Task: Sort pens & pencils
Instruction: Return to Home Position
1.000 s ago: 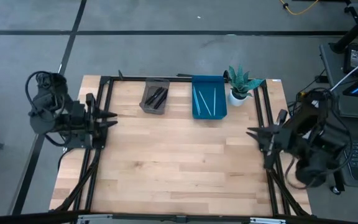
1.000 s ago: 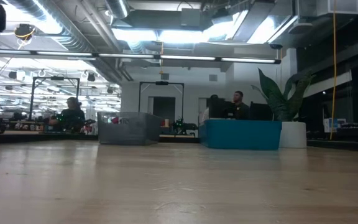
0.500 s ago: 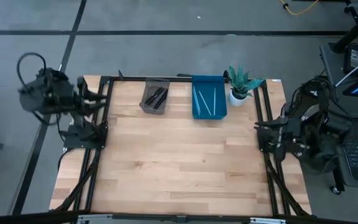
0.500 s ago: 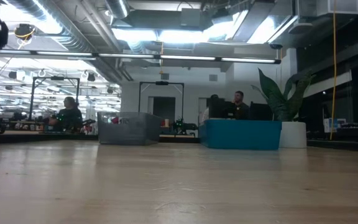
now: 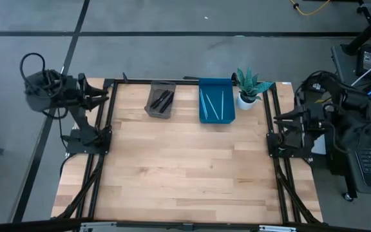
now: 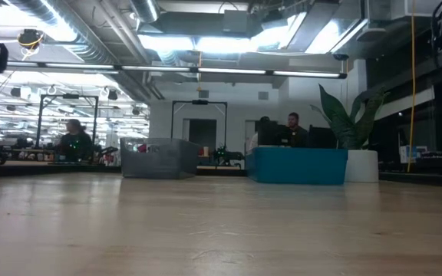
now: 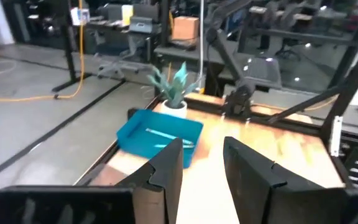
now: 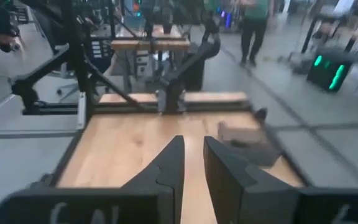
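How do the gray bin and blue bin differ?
The gray bin is smaller and holds dark pens; the blue bin is wider and holds pale, thin pencils. The gray bin stands left of the blue bin in the high view. Both sit along the table's far edge.

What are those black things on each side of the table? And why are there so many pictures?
Those are two robot arms, the left arm and the right arm. Each ends in a pincer for picking things up. One picture looks down from above, one looks level across the table top, and two come from little cameras on the arms' wrists. The left pincer and the right pincer are both open and hold nothing; they sit at the table's sides. On the wooden table stand a gray bin with black pens, a blue bin with thin pale pencils, and a small potted plant.
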You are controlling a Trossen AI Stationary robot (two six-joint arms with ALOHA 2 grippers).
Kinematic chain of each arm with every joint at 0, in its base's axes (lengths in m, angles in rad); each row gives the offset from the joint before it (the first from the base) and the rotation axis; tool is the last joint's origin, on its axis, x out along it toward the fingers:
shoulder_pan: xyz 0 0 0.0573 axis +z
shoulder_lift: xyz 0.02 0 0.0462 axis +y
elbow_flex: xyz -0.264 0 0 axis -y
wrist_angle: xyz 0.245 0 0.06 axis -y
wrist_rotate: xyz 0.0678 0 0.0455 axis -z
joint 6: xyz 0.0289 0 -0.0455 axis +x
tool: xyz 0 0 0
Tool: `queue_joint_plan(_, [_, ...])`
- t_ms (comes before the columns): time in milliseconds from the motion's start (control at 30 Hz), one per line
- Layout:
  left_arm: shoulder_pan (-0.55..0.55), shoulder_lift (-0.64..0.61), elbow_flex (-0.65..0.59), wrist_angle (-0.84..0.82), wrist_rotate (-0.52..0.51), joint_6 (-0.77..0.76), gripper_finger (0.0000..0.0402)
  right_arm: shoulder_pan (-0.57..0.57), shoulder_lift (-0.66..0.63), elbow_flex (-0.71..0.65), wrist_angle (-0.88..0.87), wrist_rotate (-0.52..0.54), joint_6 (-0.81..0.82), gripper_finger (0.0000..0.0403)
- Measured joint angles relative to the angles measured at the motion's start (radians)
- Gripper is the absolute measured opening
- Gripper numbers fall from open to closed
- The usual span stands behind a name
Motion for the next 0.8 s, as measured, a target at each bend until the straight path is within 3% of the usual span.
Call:
queue_joint_plan(200, [0.068,0.000,0.070,-0.025,0.062,0.014,0.0110,0.047,0.005,-0.006,0.112,0.075,-0.191,0.0063])
queue_joint_plan(333, [0.137,0.000,0.165,-0.016,0.106,0.112,0.0110,0.082,0.024,-0.005,0.324,0.259,-0.482,0.0063])
queue_joint_plan(433, [0.196,-0.001,0.202,0.028,0.144,0.208,0.0110,0.060,0.057,-0.007,0.457,0.268,-0.670,0.0063])
queue_joint_plan(567, [0.296,0.000,0.218,0.045,0.173,0.289,0.0110,-0.060,0.076,-0.009,0.408,0.267,-0.597,0.0063])
queue_joint_plan(800, [0.400,-0.006,0.207,0.011,0.182,0.292,0.0110,-0.161,-0.044,-0.008,0.058,0.267,-0.371,0.0063])
